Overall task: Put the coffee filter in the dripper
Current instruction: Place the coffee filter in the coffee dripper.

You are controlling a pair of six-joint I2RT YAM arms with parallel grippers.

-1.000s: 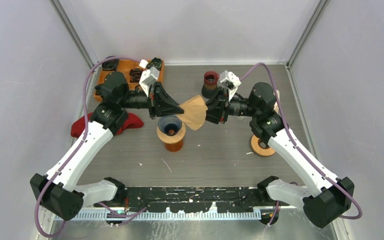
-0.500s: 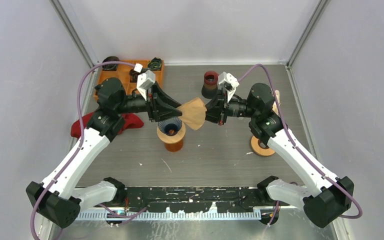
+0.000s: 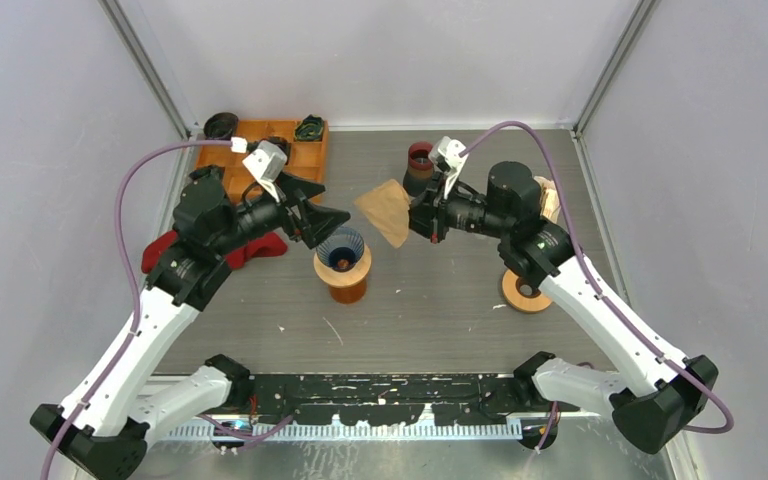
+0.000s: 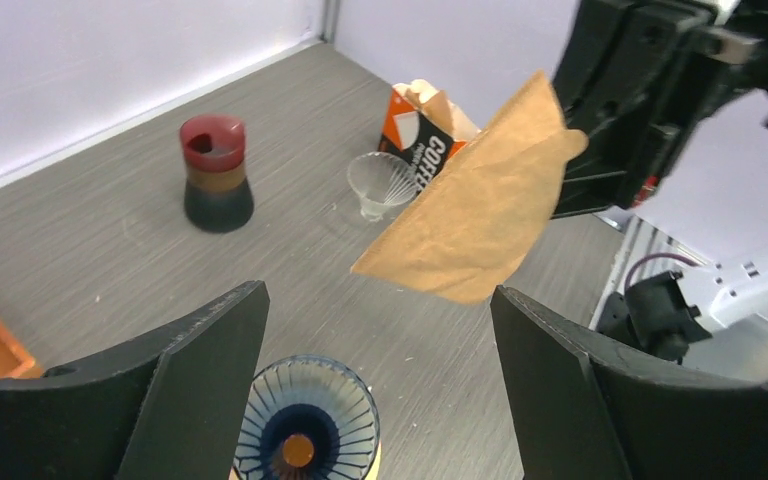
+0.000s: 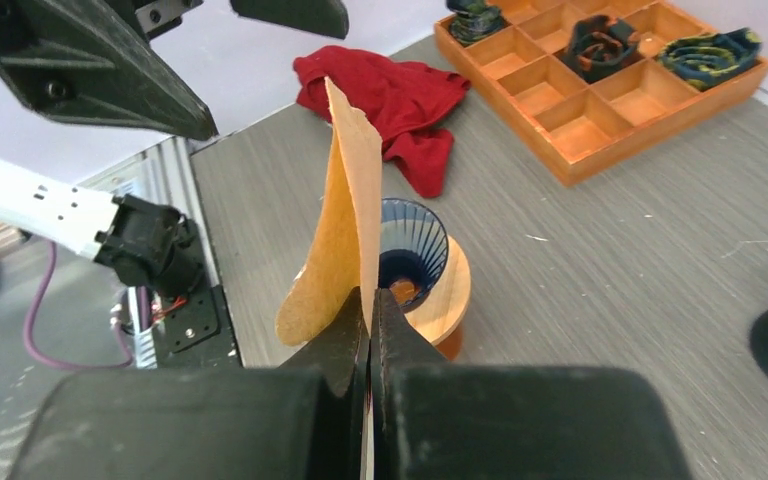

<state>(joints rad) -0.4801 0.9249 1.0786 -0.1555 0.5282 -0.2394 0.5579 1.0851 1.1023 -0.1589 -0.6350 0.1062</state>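
The brown paper coffee filter [image 3: 385, 210] hangs in the air, pinched at one edge by the right gripper [image 5: 370, 300], whose jaws are closed tight on it. The left gripper [image 4: 375, 310] is wide open and holds nothing. The dark blue ribbed dripper [image 3: 341, 250] on its round wooden stand [image 3: 345, 285] has no filter inside. In my judgement the pick-up is done, and carrying the filter over the cone and lowering it in are left.

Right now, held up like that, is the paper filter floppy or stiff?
Probably fairly stiff for paper: pinched by one edge in the right pincer, the filter stands up with only a slight curl. Likely very light, since that thin grip carries it. It would probably crease easily if squeezed.
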